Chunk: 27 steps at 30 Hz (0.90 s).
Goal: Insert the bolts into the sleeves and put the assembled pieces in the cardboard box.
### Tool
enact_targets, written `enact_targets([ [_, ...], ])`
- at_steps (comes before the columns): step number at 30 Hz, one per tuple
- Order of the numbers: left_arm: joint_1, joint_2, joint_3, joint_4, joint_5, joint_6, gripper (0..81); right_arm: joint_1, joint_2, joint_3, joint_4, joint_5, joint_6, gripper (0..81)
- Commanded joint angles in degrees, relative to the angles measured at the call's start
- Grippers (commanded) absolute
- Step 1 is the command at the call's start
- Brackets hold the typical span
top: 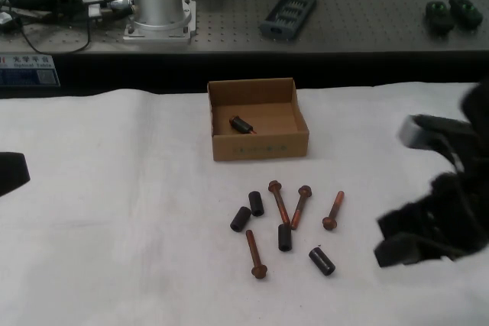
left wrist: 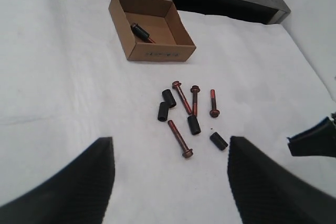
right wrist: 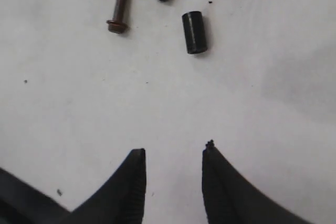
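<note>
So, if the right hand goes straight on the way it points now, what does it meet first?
Most likely the black sleeve, which lies on the white cloth ahead of the right hand, a little off its middle line. Depth is unclear: the hand could touch bare cloth before it.

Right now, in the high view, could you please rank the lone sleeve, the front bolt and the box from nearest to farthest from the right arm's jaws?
1. Lone sleeve: right end of the pile, on the near side.
2. Front bolt: left of that sleeve, also on the near side.
3. Box: beyond the pile, towards the cloth's far edge.
</note>
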Motion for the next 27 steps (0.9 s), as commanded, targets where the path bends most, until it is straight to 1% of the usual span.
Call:
enact_targets([
  [1,0.18,0.1,-0.37,-0.31,-0.02,0.67,45.5,0.06,8.8,-6.18,-0.48,0.66,-2.92,27.4],
  [6,0.18,0.1,-0.37,-0.31,-0.02,0.67,45.5,0.06,18.27,-13.27,-0.48,0.66,-2.9,27.4],
  [9,0.18,0.1,-0.37,-0.31,-0.02,0.67,45.5,0.65,21.88,-16.58,-0.48,0.66,-3.12,27.4],
  [14,0.18,0.1,-0.37,-0.31,-0.02,0.67,45.5,4.25,25.5,-18.72,0.22,0.95,-6.46,27.4],
  [18,0.18,0.1,-0.37,-0.31,-0.02,0.67,45.5,7.9,27.87,-18.7,0.76,5.44,-9.29,27.4],
  [21,0.18,0.1,-0.37,-0.31,-0.02,0.67,45.5,9.46,29.2,-18.7,2.65,9.24,-10.67,27.4],
  [23,0.18,0.1,-0.37,-0.31,-0.02,0.67,45.5,9.89,29.85,-18.7,3.38,11.68,-10.67,27.4],
  [27,0.18,0.1,-0.37,-0.31,-0.02,0.67,45.5,9.89,30.04,-18.7,2.9,13.27,-10.67,27.4],
])
